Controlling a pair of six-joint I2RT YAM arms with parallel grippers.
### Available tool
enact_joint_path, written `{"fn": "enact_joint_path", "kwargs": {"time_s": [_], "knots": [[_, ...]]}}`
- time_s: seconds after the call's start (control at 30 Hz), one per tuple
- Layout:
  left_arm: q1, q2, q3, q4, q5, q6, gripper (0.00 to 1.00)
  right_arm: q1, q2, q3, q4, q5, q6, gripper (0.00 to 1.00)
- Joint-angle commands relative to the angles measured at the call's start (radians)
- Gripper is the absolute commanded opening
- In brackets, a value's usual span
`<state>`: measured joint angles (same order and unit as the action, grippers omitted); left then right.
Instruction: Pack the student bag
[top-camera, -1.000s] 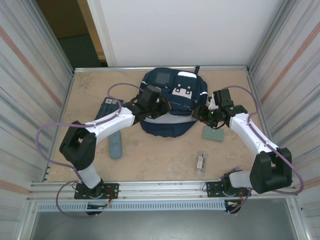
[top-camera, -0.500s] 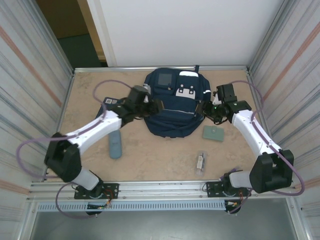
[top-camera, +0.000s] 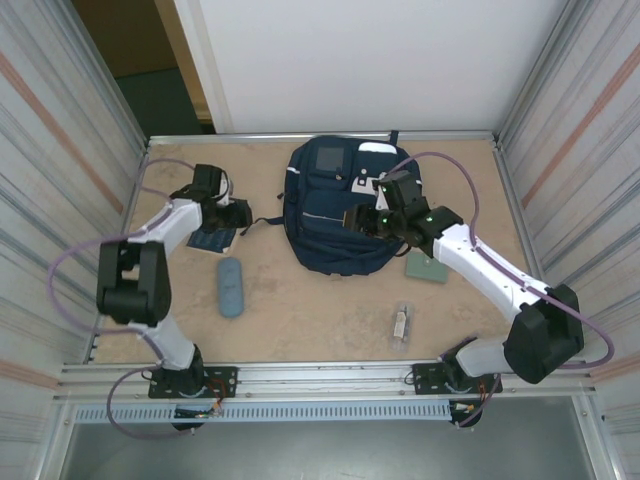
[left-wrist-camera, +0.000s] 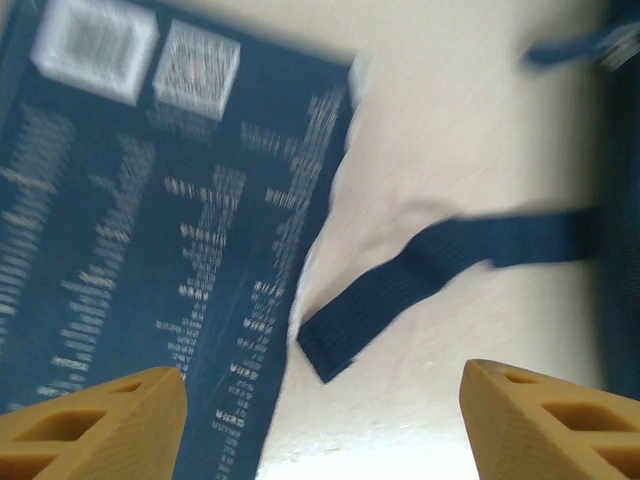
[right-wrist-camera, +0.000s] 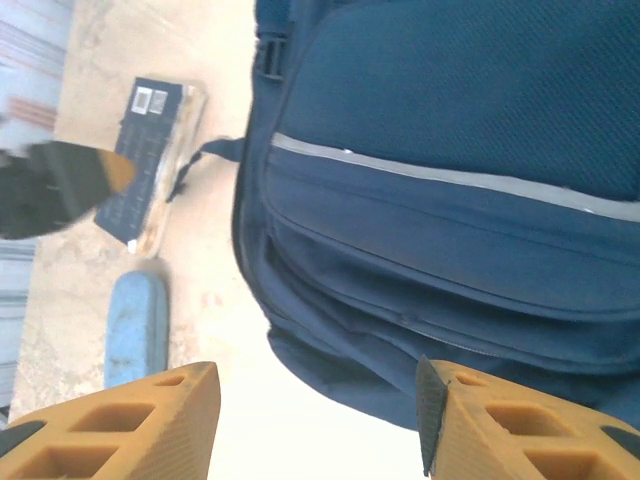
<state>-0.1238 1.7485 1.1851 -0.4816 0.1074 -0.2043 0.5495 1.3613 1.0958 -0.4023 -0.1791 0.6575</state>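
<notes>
Top external view, nearest first: an aluminium rail (top-camera: 330, 375) carrying both arm bases runs along the near edge of the pale tan table (top-camera: 320, 320). Corrugated metal walls (top-camera: 60, 200) close in its left and right sides, and a white panel (top-camera: 380, 60) stands behind the far edge. The near middle of the table is the widest free patch, bounded on the right by a small clear flat packet (top-camera: 402, 325) and on the left by a light-blue oblong soft case (top-camera: 231, 287). A little farther, a flat pale-green rectangular pad (top-camera: 427, 268) lies just beside the right forearm. The right arm reaches from its base up and leftward, its elbow near the right wall. The right gripper (top-camera: 356, 218) hangs over the lower right part of the student bag (top-camera: 330, 215), a large navy-blue fabric backpack with white patches and a grey square panel. In the right wrist view its orange fingers (right-wrist-camera: 120, 420) stand moderately apart with nothing clamped between them, above the bag's rounded bottom edge. The left arm folds tightly, elbow toward the left wall, with the left gripper (top-camera: 238, 213) over the right edge of a dark-blue rectangular booklet with white print (top-camera: 210, 235). The left wrist view shows its jaws wide and empty above that edge and a loose navy strap (left-wrist-camera: 430, 270) lying flat on the table. The bag lies flat in the far middle, its long axis running near to far. Its top loop is at the far edge and its rounded bottom faces the arms, with strips of bare table on either side.
</notes>
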Motion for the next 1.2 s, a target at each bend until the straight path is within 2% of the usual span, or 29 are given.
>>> {"fn": "enact_joint_path", "kwargs": {"time_s": [0.0, 0.1, 0.17, 0.23, 0.4, 0.5, 0.63, 0.8, 0.9, 1.03, 1.17], "knots": [[-0.004, 0.094, 0.137, -0.161, 0.032, 0.077, 0.70, 0.018, 0.010, -0.017, 0.083, 0.034, 0.039, 0.54], [-0.007, 0.171, 0.175, -0.188, -0.047, 0.075, 0.67, 0.032, 0.015, -0.029, 0.088, 0.026, 0.047, 0.54], [-0.007, 0.205, 0.185, -0.187, -0.067, 0.062, 0.61, 0.042, 0.011, -0.046, 0.100, 0.029, 0.046, 0.54], [-0.007, 0.231, 0.183, -0.194, -0.053, 0.025, 0.54, 0.043, 0.018, -0.049, 0.100, 0.015, 0.040, 0.53], [-0.004, 0.231, 0.138, -0.213, -0.017, -0.056, 0.53, 0.043, 0.035, -0.037, 0.060, 0.000, 0.011, 0.53], [0.009, 0.207, 0.091, -0.236, -0.019, -0.129, 0.55, 0.043, 0.070, -0.025, 0.064, -0.042, -0.002, 0.53], [0.054, 0.152, -0.034, -0.193, 0.142, -0.296, 0.57, 0.078, 0.171, 0.037, 0.054, -0.121, -0.031, 0.52], [0.056, -0.012, -0.202, -0.124, 0.138, -0.444, 0.64, 0.183, 0.308, 0.104, 0.106, -0.148, -0.004, 0.51], [0.070, -0.108, -0.239, -0.062, 0.184, -0.452, 0.66, 0.237, 0.400, 0.148, 0.143, -0.139, 0.042, 0.51], [0.103, -0.182, -0.194, -0.073, 0.224, -0.446, 0.69, 0.290, 0.525, 0.232, 0.188, -0.125, 0.160, 0.51], [0.155, -0.201, -0.085, -0.199, 0.121, -0.345, 0.71, 0.355, 0.639, 0.317, 0.247, -0.079, 0.304, 0.51]]}}
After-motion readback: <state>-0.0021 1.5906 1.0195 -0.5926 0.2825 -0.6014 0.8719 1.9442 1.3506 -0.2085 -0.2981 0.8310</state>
